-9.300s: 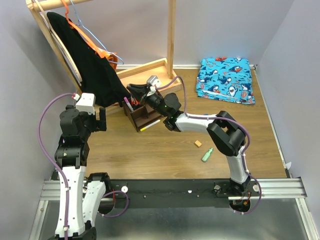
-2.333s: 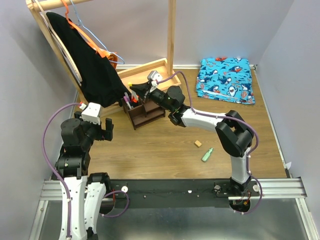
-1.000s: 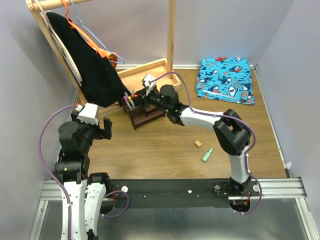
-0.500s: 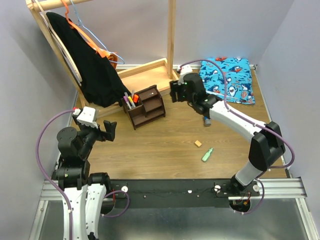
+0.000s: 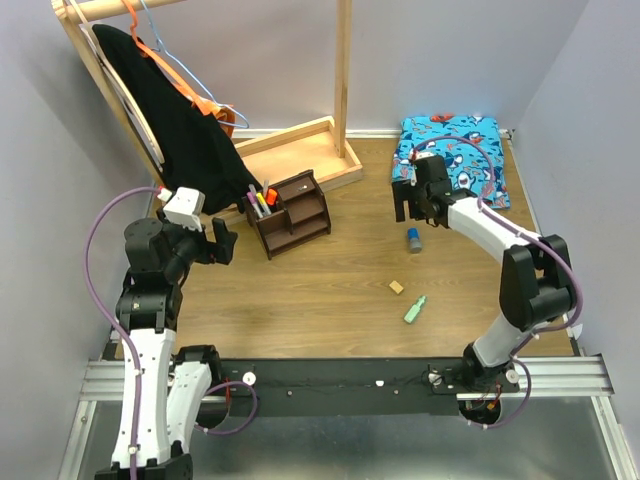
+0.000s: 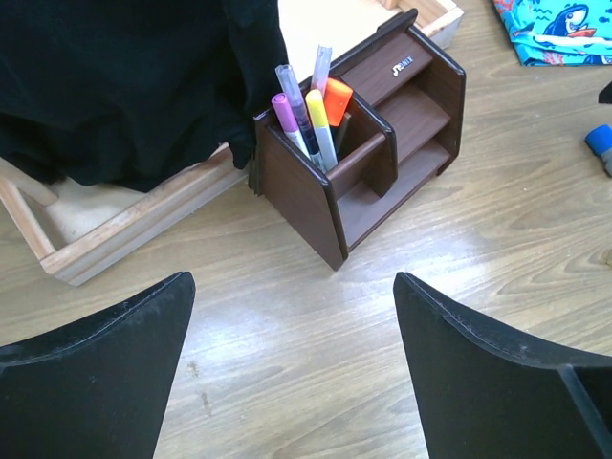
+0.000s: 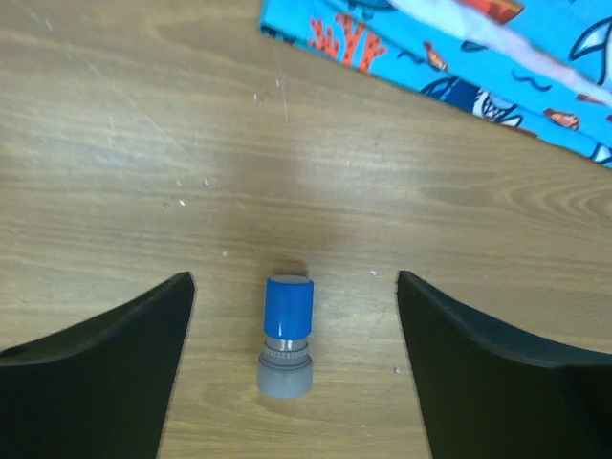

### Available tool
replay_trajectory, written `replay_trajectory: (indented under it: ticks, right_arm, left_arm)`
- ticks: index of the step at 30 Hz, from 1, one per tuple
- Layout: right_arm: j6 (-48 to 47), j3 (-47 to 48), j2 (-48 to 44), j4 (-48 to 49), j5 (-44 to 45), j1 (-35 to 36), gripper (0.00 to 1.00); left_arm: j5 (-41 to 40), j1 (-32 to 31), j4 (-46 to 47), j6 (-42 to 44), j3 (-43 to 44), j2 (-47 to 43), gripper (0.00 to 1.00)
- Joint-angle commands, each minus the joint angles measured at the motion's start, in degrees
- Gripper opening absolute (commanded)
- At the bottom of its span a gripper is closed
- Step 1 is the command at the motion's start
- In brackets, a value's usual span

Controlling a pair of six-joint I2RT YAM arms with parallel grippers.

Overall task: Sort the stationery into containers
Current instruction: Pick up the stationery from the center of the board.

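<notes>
The dark brown organiser [image 5: 296,212] stands left of centre, with several pens [image 5: 261,200] upright in its left compartment. In the left wrist view the organiser [image 6: 404,134] and its pens [image 6: 311,120] lie ahead of my open, empty left gripper [image 6: 295,363]. A small blue-topped tube [image 7: 287,335] lies on the wood between the wide-open fingers of my right gripper [image 5: 410,210], untouched. From the top view the tube [image 5: 413,240] sits just in front of that gripper. A tan eraser cube [image 5: 397,287] and a mint-green highlighter [image 5: 414,310] lie nearer the arms.
A folded blue shark-print cloth [image 5: 450,160] lies at the back right, close behind my right gripper. The pale wooden rack frame [image 5: 300,145] and a hanging black garment [image 5: 180,130] stand behind the organiser. Grey walls close in both sides.
My right arm has swung from the organiser across to the right and opened its jaws wide over the blue-topped tube. The left arm shifted slightly.
</notes>
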Motion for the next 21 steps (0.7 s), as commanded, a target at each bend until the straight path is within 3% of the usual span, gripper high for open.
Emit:
replay_trajectory:
  ticks: [1,10,21]
  right_arm:
    - [-0.2,1.9,4.8,-5.0,-0.2,-1.2,0.86]
    - [6.4,3.6,11.0,-6.7,0.0,-3.3,0.70]
    - [7.4,5.1,13.2,-8.6,-2.9,-3.5,0.65]
  left_arm:
    - [1.2,-0.1,3.0,0.7,1.7,2.2,0.94]
    - [0.1,0.0,3.7,1.2,4.2,4.6,0.95]
    - [-0.6,0.1,2.3,2.5,3.3,3.2,0.95]
